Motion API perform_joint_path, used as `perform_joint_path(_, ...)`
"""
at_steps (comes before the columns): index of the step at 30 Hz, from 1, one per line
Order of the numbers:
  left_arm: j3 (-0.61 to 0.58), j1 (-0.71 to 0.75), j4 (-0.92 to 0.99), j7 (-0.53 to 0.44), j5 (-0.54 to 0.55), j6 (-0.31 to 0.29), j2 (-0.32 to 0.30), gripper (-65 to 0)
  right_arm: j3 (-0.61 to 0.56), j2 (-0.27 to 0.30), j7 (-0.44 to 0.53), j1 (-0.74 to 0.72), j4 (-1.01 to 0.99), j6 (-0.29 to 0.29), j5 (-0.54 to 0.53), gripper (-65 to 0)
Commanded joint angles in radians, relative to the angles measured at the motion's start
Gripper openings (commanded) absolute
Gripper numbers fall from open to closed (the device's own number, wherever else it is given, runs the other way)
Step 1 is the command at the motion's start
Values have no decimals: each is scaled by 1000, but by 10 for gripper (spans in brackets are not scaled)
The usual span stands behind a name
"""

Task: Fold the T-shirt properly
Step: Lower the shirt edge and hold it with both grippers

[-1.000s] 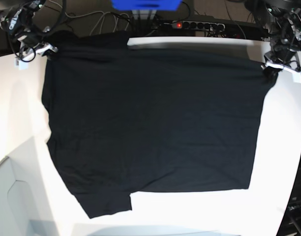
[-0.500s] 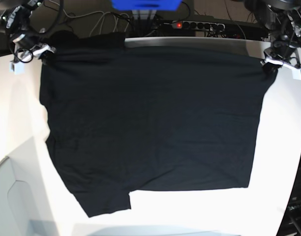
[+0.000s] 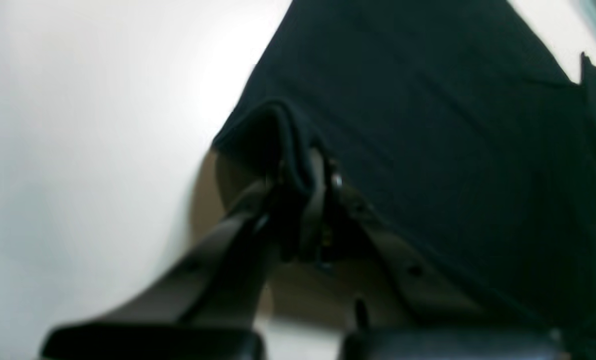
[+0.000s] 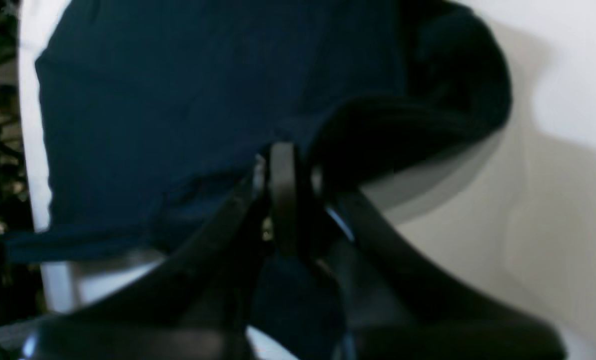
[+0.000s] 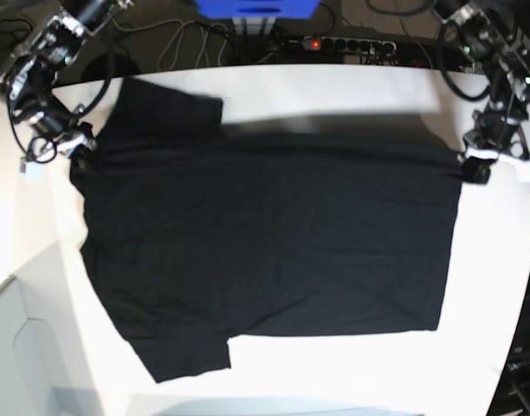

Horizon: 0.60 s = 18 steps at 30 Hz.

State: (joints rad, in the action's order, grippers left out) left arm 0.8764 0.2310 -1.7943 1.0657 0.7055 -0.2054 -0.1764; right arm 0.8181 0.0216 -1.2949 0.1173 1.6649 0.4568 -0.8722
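Base view, near edge: shirt (image 5: 265,243) lies black and plain side up on the white table (image 5: 507,260), one sleeve poking toward the camera at lower left, one side edge straight along the near side. Mid-table the fabric is mostly flat. At the far edge it is pulled taut between the two arms, with the other sleeve spread at top left. Right gripper (image 5: 74,146) is clamped on the shirt's far-left corner; left gripper (image 5: 475,163) is clamped on the far-right corner. Power strip (image 5: 352,43) and cables sit beyond the table.

Wrist views add what base cannot: left gripper (image 3: 302,185) has its jaws pressed together on a bunched fold, and right gripper (image 4: 283,170) likewise pinches gathered fabric. Both views are blurred.
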Motion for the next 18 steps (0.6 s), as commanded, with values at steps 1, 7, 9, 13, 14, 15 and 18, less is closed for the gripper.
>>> perform_joint_path(1, -15, -17, -16, -17, -17, 4, -8, -649, -1, 19, 16, -23, 7, -3, -25, -650)
perform_joint_path(7, -47, -92, 47, -29, -172, 4, 24, -649, -76, 22, 44, -78, -9, -5, -23, -650)
perform_joint_path(9, -47, -115, 86, -31, -203, 4, 24, -649, -82, 22, 59, -90, -10, -34, -23, -650)
perform_joint_path(13, -46, -146, 149, -32, -234, 4, 18, -650, -84, 22, 64, -123, -13, -149, -23, -650)
perform_joint_path(14, -46, -152, 159, -32, -238, 4, 16, -650, -90, 22, 64, -132, -25, -152, -23, -650)
perform_joint_path(15, -46, -157, 172, -32, -243, 4, 16, -650, -99, 24, 64, -135, -36, -152, -23, -650)
perform_joint_path(18, -46, -180, 212, -58, -271, 5, 16, -650, -150, 30, 113, -152, -85, -157, -23, -650)
